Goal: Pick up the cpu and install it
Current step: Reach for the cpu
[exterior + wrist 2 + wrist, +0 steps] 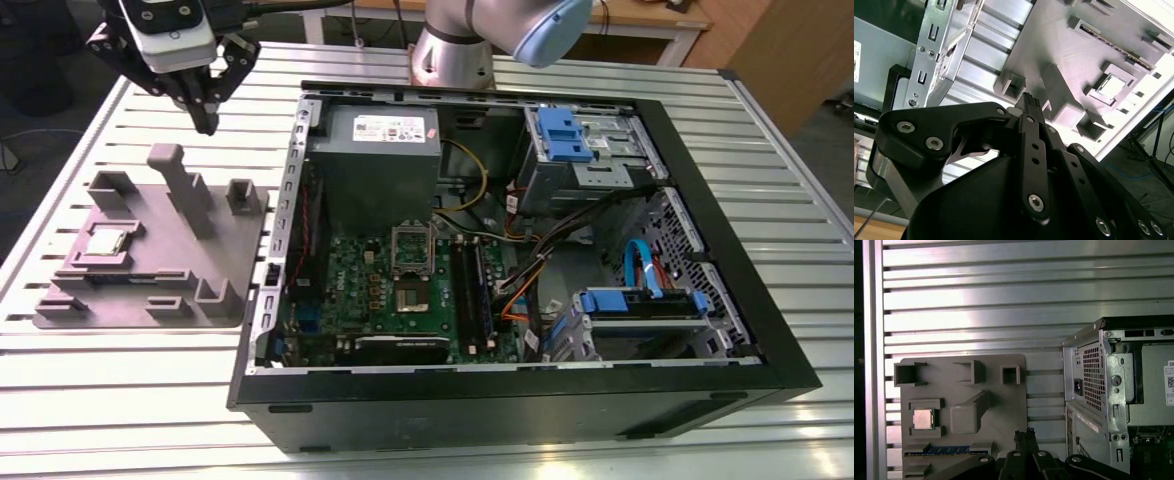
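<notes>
The cpu (107, 243) is a small silver square lying in a recess of a grey holder plate (200, 260) on the slatted table, at the exterior view's left. Both wrist views show the cpu (1112, 87) (923, 418) lying flat in that recess. My gripper (204, 124) hangs above the table just beyond the plate's far edge, well above the cpu, its fingertips pressed together with nothing between them. The gripper (1024, 432) (1029, 100) looks shut in both wrist views too. The green motherboard (350, 290) with its socket (411, 243) lies inside the open PC case.
The black PC case (534, 400) fills the table's middle and right, with a grey power supply (380, 135), blue drive brackets (561, 130) and loose cables inside. Grey posts (180, 180) stand up from the holder plate. A blue-edged card (939, 452) sits in a plate slot.
</notes>
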{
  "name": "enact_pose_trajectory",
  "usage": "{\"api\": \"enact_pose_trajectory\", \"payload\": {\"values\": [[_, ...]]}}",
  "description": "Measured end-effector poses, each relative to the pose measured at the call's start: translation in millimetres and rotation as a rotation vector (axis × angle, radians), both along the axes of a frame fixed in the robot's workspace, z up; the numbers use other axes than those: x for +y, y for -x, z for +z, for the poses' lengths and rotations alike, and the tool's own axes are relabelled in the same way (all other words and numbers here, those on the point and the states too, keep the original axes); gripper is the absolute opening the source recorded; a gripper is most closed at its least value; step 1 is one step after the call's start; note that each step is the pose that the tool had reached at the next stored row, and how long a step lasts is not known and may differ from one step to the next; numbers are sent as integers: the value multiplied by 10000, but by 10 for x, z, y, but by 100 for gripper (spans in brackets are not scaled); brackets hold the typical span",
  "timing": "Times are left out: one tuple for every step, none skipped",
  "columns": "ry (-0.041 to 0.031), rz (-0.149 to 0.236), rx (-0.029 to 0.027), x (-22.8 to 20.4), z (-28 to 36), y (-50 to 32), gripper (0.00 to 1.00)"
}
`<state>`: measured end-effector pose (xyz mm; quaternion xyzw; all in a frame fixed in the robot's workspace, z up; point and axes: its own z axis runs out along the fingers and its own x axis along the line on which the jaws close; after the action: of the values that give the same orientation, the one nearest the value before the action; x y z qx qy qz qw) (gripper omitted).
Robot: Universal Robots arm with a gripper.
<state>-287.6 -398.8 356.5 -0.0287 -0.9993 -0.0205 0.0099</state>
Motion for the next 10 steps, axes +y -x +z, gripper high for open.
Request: {"api": "enact_pose_trajectory", "payload": {"values": [[0, 0, 1, 0, 0, 4, 10], [0, 1, 0, 0, -1, 8, 10], [0, 0, 0, 0, -1, 11, 10], [0, 0, 0, 0, -1, 15, 10], [0, 0, 0, 0, -1, 17, 10], [0, 1, 0, 0, -1, 19, 10], [0, 0, 0, 0, -1, 22, 10], [0, 0, 0, 0, -1, 24, 10], [-1, 0, 0, 0, -1, 27, 10], [0, 0, 0, 0, -2, 31, 10]]}}
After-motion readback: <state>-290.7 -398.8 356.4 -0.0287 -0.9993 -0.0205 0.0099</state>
